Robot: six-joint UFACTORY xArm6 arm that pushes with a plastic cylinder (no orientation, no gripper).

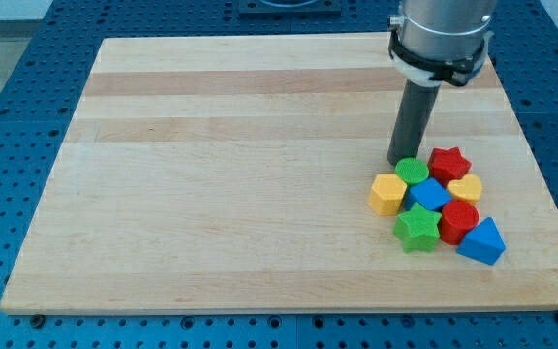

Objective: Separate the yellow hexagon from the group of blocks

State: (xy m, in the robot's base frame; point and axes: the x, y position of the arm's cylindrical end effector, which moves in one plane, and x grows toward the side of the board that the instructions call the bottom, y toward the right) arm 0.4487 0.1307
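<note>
The yellow hexagon (387, 193) lies at the left edge of a tight cluster of blocks at the board's lower right. It touches the green round block (413, 172) and the blue block (429, 194). Also in the cluster are a red star (449, 162), a yellow heart (466, 187), a green star (417, 228), a red block (458, 220) and a blue triangle (482, 240). My tip (399, 160) rests on the board just above the green round block, up and right of the yellow hexagon.
The wooden board (211, 174) lies on a blue perforated table (8, 58). The arm's grey body (441, 34) hangs over the board's upper right. The cluster sits near the board's right and bottom edges.
</note>
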